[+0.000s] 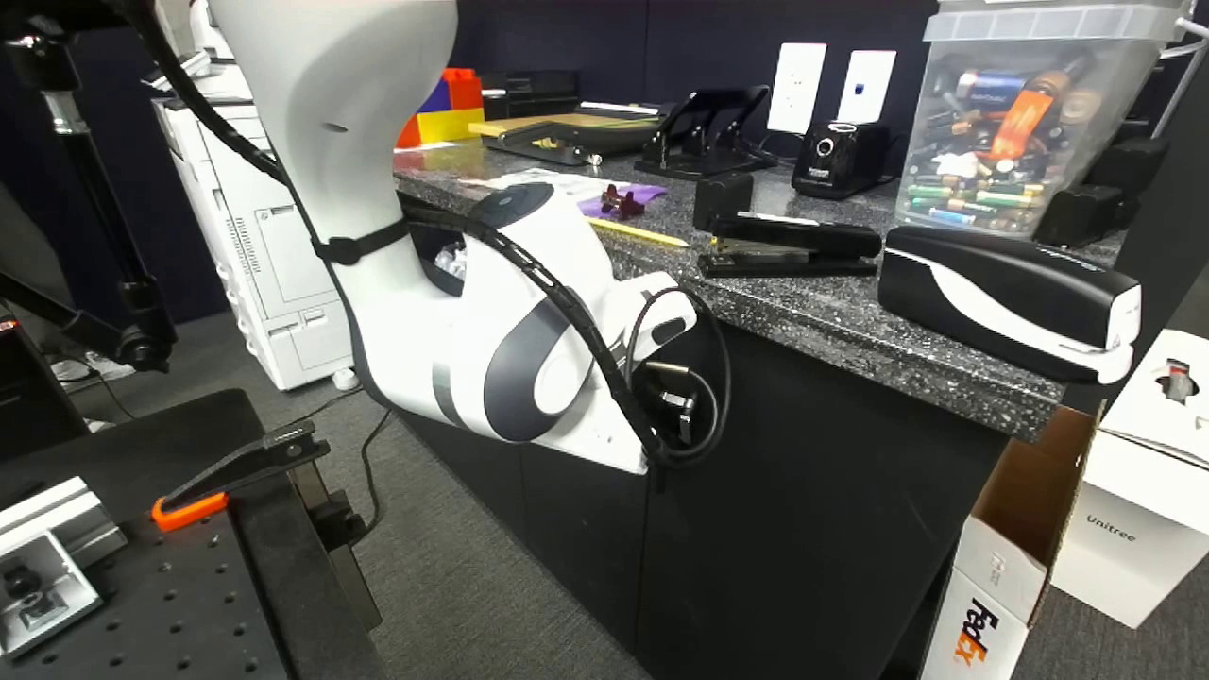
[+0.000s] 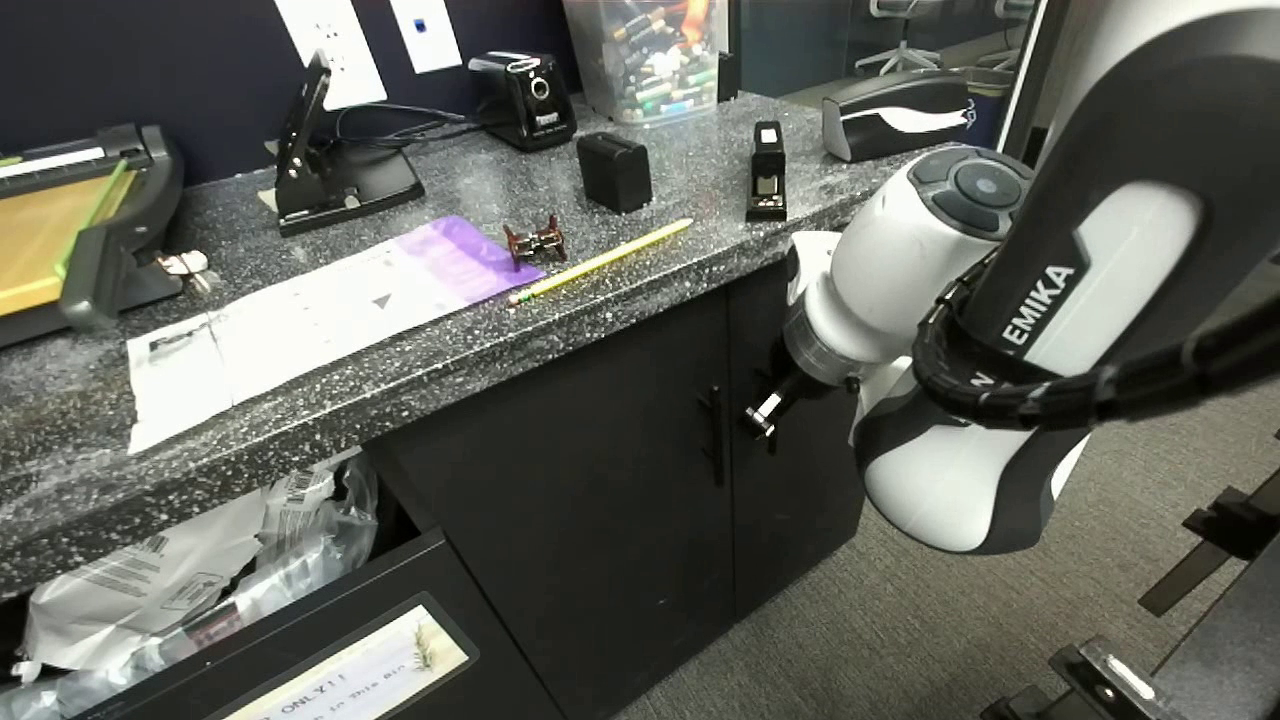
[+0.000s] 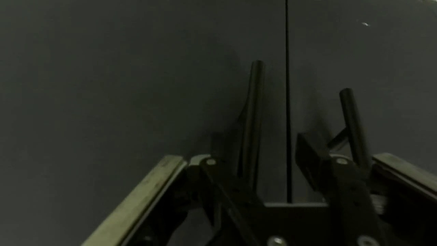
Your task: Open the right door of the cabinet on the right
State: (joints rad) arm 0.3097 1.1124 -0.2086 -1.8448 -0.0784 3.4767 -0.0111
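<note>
The right door (image 2: 800, 510) is a flat black panel, shut flush with its twin door (image 2: 600, 500) under the speckled stone top (image 2: 620, 310) of the cabinet. The right door also shows in an exterior view (image 1: 793, 491). My gripper (image 2: 762, 418) is in front of the right door's handle and mostly covers it there. The wrist view stands upside down. In it my gripper (image 3: 262, 147) is open, and the right door's bar handle (image 3: 254, 119) shows between its fingers; I cannot tell how deep. The twin door's handle (image 3: 353, 123) lies beyond the right-hand finger.
A black stapler (image 1: 803, 247) and a black-and-white electric stapler (image 1: 1011, 297) stand on the stone top's edge above the gripper. A FedEx box (image 1: 978, 604) stands beside the cabinet. An open bin with plastic bags (image 2: 200, 590) and a perforated black table (image 1: 161, 586) are nearby.
</note>
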